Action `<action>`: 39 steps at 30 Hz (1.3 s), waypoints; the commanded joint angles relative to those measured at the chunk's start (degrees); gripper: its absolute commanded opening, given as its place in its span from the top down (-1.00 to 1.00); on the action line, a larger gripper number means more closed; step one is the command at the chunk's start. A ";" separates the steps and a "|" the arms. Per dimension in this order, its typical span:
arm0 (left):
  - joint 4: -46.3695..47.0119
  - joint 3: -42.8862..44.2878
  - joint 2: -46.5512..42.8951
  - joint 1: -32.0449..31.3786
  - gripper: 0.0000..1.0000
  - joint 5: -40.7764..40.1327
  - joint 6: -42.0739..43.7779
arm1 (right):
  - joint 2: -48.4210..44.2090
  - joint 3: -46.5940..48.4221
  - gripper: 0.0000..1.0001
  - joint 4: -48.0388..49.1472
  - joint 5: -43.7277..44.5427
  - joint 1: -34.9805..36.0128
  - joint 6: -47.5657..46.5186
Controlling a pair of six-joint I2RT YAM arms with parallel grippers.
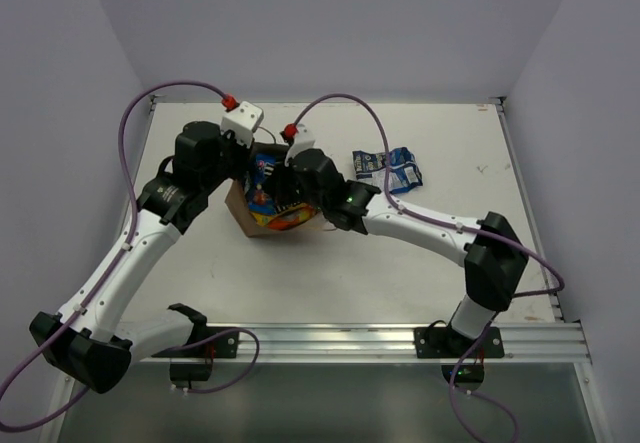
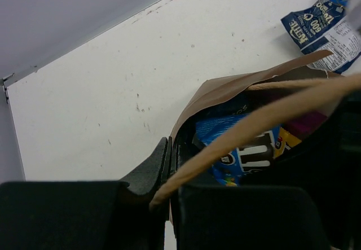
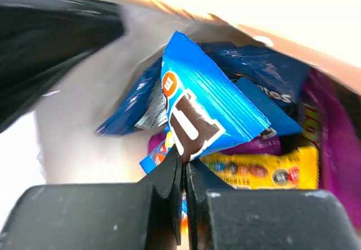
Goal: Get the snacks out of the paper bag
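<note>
The brown paper bag (image 1: 243, 218) stands near the table's middle with its mouth open. My left gripper (image 2: 172, 151) is shut on the bag's far left rim (image 2: 225, 89), a paper edge running between its fingers. My right gripper (image 3: 184, 162) is inside the bag, shut on the lower edge of a blue candy packet (image 3: 208, 112). Around that packet lie other snacks: a dark blue chip bag (image 3: 265, 78), a yellow packet (image 3: 265, 171) and a magenta pouch (image 3: 333, 143). In the top view both grippers (image 1: 243, 168) (image 1: 290, 178) meet over the bag, hiding most of its contents.
One blue-and-white packet lies on the white table (image 1: 450, 143) to the right of the bag; it (image 2: 321, 24) shows in the left wrist view. The walls stand close behind and at both sides.
</note>
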 commanded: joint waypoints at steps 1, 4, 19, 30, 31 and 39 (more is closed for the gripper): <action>7.01 0.81 -2.70 -0.19 1.00 -2.77 -0.46 | -9.97 -1.08 1.00 0.09 0.27 0.02 -2.56; 7.80 0.64 -2.79 -0.19 1.00 -3.48 -0.37 | -17.42 -3.72 1.00 -2.73 0.89 -0.07 -5.28; 8.06 0.11 -2.79 -0.19 1.00 -4.63 0.51 | -36.64 -20.07 1.00 -12.05 5.73 -31.15 -6.70; 8.24 -0.24 -2.88 -0.19 1.00 -3.39 0.51 | -6.23 -15.33 1.00 -7.83 -5.70 -58.94 1.12; 8.24 -0.33 -2.97 -0.19 1.00 -3.13 0.51 | -4.73 -14.80 1.00 -7.83 -6.57 -59.74 1.48; 8.59 -1.03 -3.49 -0.19 1.00 -2.95 0.51 | -7.76 -12.86 -0.26 -13.45 -10.35 -61.59 0.51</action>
